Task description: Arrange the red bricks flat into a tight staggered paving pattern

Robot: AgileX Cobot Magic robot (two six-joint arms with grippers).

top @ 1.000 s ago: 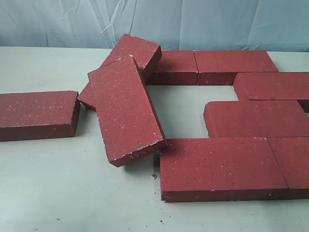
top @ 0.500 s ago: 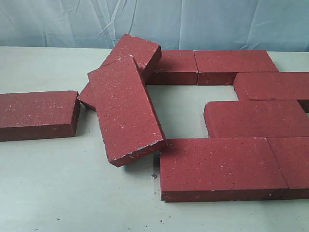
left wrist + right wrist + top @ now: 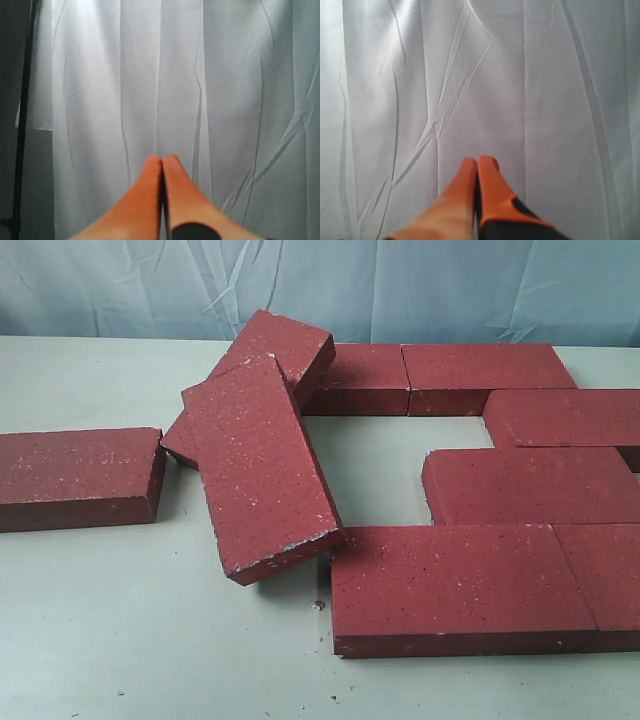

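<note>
Left tool [image 3: 162, 159]: orange fingers pressed together, nothing between them, aimed at a white curtain [image 3: 225, 100].
Right tool [image 3: 478, 161]: the same, fingers together and empty, also facing the curtain.
Red bricks [image 3: 455, 582]: on the pale worktop [image 3: 150, 620]. Most lay flat in rows at centre and right, around a bare gap.
Tilted brick [image 3: 262, 468]: left of centre, far end propped on a skewed brick [image 3: 285, 348], near end down beside the front row's corner.
Long axis: ran near to far, slanting slightly towards the right at the near end.
Lone brick [image 3: 78, 478]: flat, at far left, its right end almost touching the skewed brick.
Nearer arm: judged the left, as the propped pair sat on its side.
Hidden: neither arm appeared in the exterior view, so the direction from tool to brick could not be told. The right-hand bricks were cut off by the frame, and the skewed brick was half covered.
</note>
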